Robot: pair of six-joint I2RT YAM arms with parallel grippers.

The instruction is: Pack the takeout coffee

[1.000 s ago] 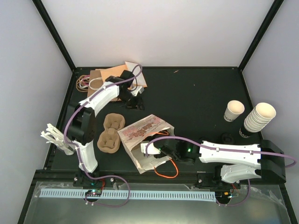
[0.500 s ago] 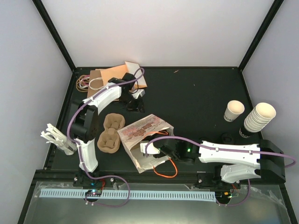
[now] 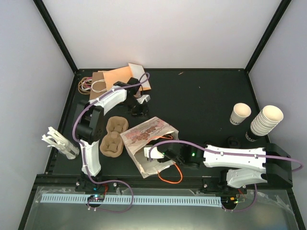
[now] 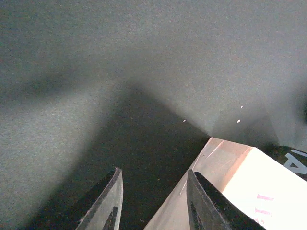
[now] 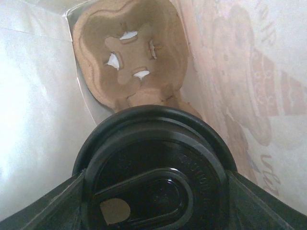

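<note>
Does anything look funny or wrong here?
Yes. The paper bag lies on its side on the table. The right gripper holds the lidded takeout coffee inside it, apparently tipped sideways, not upright.

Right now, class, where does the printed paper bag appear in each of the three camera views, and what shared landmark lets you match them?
Top external: the paper bag lies left of centre, its mouth toward the near edge.
Left wrist: only a corner of it, at the lower right.
Right wrist: seen from inside, its walls around the takeout coffee and its black lid.
Shared landmark: the bag's pink-red print.
</note>
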